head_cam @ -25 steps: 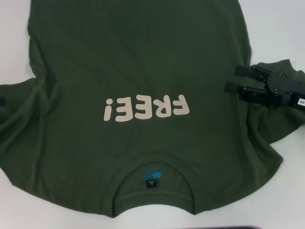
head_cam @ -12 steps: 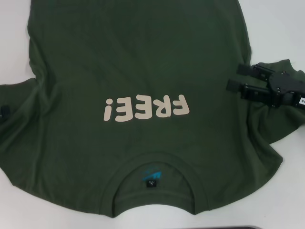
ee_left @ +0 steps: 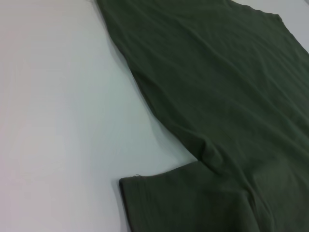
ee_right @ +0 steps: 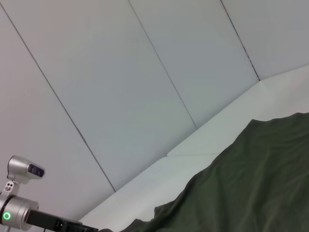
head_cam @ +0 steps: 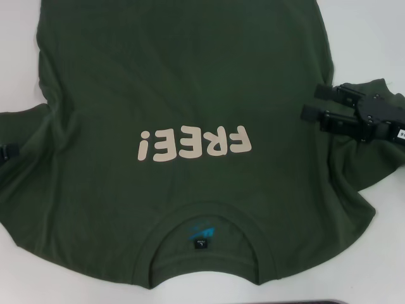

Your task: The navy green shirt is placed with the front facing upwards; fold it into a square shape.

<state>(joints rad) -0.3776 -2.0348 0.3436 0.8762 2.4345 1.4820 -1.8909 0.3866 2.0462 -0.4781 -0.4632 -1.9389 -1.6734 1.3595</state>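
Item: the navy green shirt (head_cam: 190, 82), spread front-up on the white table (head_cam: 373, 31), collar toward the robot, pale "FREE" lettering (head_cam: 195, 144) across the chest, black-and-blue neck label (head_cam: 201, 235) inside the ribbed collar. Not yet folded; both sleeves lie outward and the body is flat with light creasing. Right gripper (head_cam: 310, 102): over the shirt's right sleeve, near the armpit seam, its two black fingers parted with a clear gap between them, holding nothing. Compared with a second ago it has hardly shifted, fingers unchanged in spread; over the last half second it has barely moved. Left gripper (head_cam: 5, 152): only a dark tip visible at the frame's edge by the left sleeve, lower than a second ago; whether its fingers are apart or together cannot be told. The left wrist view shows the left sleeve hem (ee_left: 145, 186) lying on bare table. Judgement: both arms appear to be settling beside the sleeves ahead of a first grasp; the fold itself has not begun.
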